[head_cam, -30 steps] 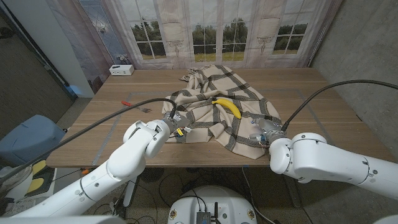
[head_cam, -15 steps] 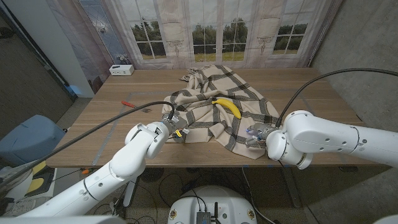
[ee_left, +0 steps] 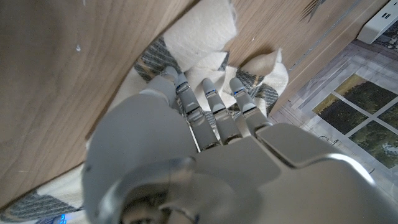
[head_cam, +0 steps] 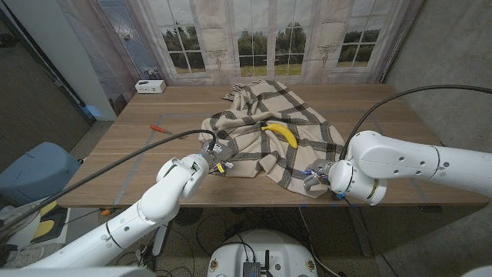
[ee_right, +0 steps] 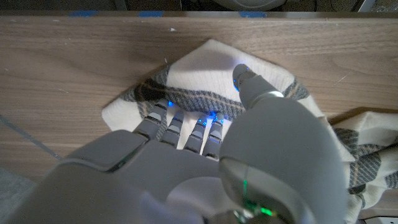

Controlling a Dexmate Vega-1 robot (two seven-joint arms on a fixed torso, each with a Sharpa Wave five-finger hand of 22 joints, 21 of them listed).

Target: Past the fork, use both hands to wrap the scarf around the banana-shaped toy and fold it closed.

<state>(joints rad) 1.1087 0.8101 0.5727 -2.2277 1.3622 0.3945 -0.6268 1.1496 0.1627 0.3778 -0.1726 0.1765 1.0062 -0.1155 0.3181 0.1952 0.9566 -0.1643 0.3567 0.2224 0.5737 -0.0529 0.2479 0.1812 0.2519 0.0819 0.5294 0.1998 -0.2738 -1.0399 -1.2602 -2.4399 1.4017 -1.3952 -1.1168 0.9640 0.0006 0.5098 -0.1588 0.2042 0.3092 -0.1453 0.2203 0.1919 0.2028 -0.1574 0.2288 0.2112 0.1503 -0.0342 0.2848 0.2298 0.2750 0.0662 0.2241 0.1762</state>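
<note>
While banana toy (head_cam: 281, 133) lies between | both hands close on scarf (head_cam: 261, 115) edges: left hand (head_cam: 215, 154), right hand (head_cam: 317, 174).

My right hand (ee_right: 205, 134) sits over a corner of the scarf (ee_right: 199, 78), seen from behind along its grey back. My fingers (ee_right: 166, 121) reach forward side by side, and their tips lie on the cloth at a dark stripe that crosses the cream fabric. Small blue lights glow at their tips. My thumb (ee_right: 252, 87) stands apart from them and presses on the pale part of the same corner. Whether the cloth is pinched between them I cannot tell. The corner lies on the wooden table (ee_right: 68, 68), pointing toward the table's edge. More of the striped cloth trails off beside my wrist.
</note>
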